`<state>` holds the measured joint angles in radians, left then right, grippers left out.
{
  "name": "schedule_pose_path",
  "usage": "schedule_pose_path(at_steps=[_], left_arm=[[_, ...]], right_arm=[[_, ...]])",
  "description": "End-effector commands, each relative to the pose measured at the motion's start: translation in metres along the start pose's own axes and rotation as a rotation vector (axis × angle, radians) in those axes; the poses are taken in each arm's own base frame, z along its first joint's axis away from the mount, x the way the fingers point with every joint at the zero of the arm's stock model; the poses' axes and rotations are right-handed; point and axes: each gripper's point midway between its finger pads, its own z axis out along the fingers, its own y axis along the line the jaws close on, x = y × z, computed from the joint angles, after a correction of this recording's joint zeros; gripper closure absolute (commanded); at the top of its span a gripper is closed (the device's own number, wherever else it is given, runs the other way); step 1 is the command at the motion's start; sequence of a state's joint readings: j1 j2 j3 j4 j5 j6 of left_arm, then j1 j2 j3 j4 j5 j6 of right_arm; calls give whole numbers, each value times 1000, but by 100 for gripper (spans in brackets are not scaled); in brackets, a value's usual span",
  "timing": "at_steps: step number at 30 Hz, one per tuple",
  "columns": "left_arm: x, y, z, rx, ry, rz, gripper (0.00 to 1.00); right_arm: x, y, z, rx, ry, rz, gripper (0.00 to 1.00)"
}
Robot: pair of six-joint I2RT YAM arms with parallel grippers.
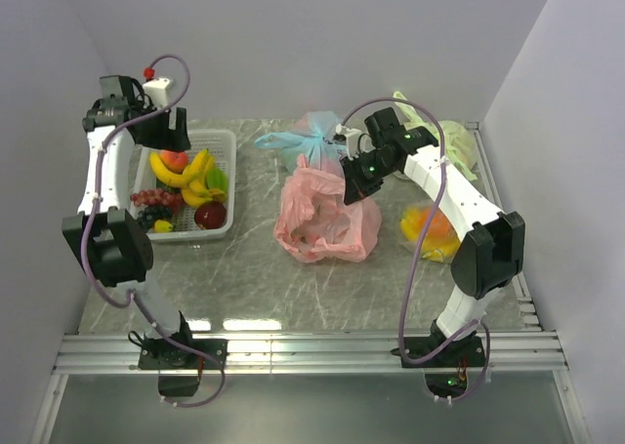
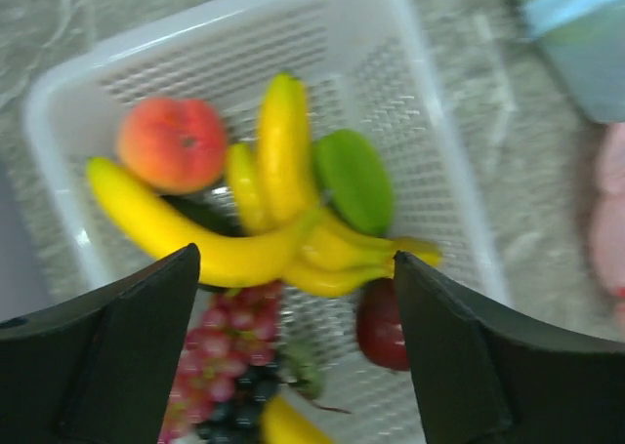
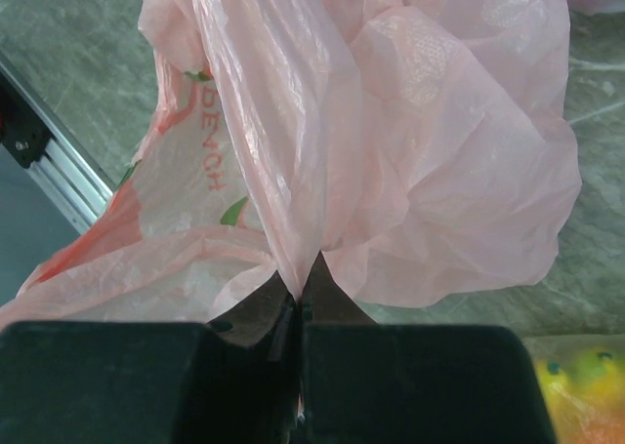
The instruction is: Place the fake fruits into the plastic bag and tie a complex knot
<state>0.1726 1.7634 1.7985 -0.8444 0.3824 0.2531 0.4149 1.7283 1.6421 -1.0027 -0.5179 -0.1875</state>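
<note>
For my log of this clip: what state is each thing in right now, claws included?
left claw: open, empty, over the basket.
right claw: shut on a fold of the pink bag.
pink bag: untied, slumped on the table, one fold pinched.
fake fruits: loose in the basket.
basket: upright, filled.
blue bag: appears knotted shut.

basket (image 1: 230, 149) on table (image 1: 293, 288) at left, fruits (image 1: 186, 176) in it; plastic bag (image 1: 327, 224) mid-table, right of basket, apart from it; second bag (image 1: 301, 138) just behind it; third bag (image 1: 457, 143) back right corner; fourth bag (image 1: 430, 231) right of plastic bag
</note>
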Motion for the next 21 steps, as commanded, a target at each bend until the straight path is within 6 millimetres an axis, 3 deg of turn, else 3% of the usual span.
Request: schedule_pose_path(at_steps=[1,3,4,6,7,10,11,12,15,18,21], left_arm=[[1,27,-1,-19,47,89,16],[3,39,15,-41,66,61,17],[-5,39,17,-37,55,65,18],[1,42,36,-23,83,6,23],[-5,37,37,9,73,-2,25],[18,0,29,208,125,21,32],[19,-9,14,240,104,96,34],[37,-20,12,291,132,108,34],[57,-53,-8,453,143,251,35],[75,-70,-9,554,160,394,35],[87,-76,5,596,149,497,37]], right_arm=[[-9,-2,-10,7,-47,-3,100],[-8,-2,-10,8,-46,-1,100],[-8,-2,-10,7,-45,-2,100],[-7,-3,-11,14,-47,0,100],[-7,-4,-11,23,-49,-6,100],[-7,-5,-16,30,-61,-6,100],[-5,-3,-16,21,-54,-6,100],[-3,-3,-14,17,-48,-7,100],[0,-5,-13,11,-37,-1,100],[1,-4,-12,5,-36,0,100],[3,-3,-12,-2,-30,-2,100]])
